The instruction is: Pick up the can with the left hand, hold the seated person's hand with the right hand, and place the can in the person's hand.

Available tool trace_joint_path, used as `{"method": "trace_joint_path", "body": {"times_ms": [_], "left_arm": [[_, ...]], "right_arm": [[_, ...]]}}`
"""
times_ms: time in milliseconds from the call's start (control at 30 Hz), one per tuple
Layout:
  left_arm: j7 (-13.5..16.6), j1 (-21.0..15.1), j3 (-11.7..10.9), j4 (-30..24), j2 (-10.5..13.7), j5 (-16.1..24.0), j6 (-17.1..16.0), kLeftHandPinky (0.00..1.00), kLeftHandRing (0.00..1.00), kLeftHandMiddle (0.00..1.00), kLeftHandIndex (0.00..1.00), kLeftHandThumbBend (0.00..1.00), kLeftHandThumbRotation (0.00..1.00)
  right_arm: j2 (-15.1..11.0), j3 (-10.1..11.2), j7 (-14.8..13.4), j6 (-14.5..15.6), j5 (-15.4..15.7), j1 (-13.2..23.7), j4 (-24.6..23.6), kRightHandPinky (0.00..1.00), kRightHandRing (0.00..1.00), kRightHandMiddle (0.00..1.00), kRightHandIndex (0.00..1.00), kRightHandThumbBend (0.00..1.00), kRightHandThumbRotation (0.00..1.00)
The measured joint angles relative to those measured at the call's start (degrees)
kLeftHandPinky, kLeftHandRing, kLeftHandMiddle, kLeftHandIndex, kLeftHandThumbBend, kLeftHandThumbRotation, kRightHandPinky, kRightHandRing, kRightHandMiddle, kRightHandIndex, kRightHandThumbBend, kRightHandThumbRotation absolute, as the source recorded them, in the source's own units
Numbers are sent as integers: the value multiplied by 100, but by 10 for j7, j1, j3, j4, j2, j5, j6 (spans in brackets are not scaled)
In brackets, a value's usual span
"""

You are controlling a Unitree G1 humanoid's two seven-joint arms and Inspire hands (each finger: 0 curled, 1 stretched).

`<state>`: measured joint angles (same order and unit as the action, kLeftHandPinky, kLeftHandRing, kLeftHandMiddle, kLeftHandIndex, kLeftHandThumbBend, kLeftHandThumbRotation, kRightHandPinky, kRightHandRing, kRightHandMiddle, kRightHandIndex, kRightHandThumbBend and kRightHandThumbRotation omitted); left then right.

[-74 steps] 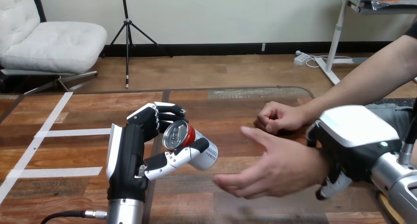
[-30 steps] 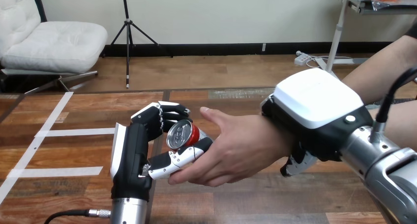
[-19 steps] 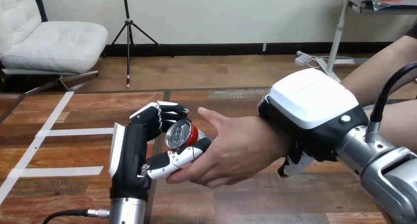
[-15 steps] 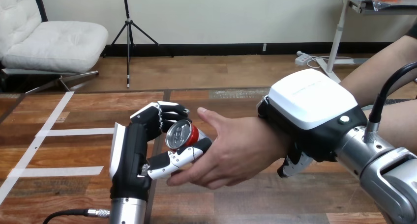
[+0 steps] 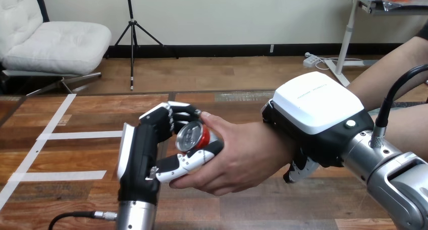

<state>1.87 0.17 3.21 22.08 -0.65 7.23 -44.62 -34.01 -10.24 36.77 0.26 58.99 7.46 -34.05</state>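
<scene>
Head view: red drink can (image 5: 192,135), tilted, clasped in curled fingers and thumb of left hand (image 5: 139,154), touching the person's hand (image 5: 242,157); right hand (image 5: 315,111) over the person's wrist (image 5: 286,150), grasp impossible to tell; likely slip of can on early release, ahead of full closing of the person's fingers.

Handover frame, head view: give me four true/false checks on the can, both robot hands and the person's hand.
1. The left hand has its fingers curled round the red can with a silver top. True.
2. The can stands upright on the wooden table. False: it is held tilted above the table in the left hand.
3. The person's hand touches the can. True.
4. The right hand lies flat on the table. False: it sits over the person's wrist, fingers curled under it.
</scene>
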Motion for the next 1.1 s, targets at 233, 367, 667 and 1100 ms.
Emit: {"method": "trace_joint_path", "body": {"times_ms": [233, 367, 667, 1100], "left_arm": [[-19, 7, 15, -32, -4, -23, 13, 37, 43, 49, 52, 75, 0], [-27, 15, 24, -51, -4, -35, 23, 37, 43, 49, 52, 75, 0], [-35, 34, 37, -84, -4, -50, 37, 37, 43, 48, 51, 76, 0], [-37, 49, 52, -104, -4, -61, 39, 36, 42, 48, 52, 75, 0]], "right_arm": [[0, 0, 0, -4, 0, 0, 2, 30, 33, 38, 44, 96, 0], [0, 0, 0, -4, 0, -1, 2, 30, 34, 40, 45, 96, 0], [0, 0, 0, -6, -4, -3, 2, 32, 36, 42, 46, 97, 0], [-1, 0, 0, -17, -7, -3, 2, 32, 36, 42, 46, 96, 0]]}}
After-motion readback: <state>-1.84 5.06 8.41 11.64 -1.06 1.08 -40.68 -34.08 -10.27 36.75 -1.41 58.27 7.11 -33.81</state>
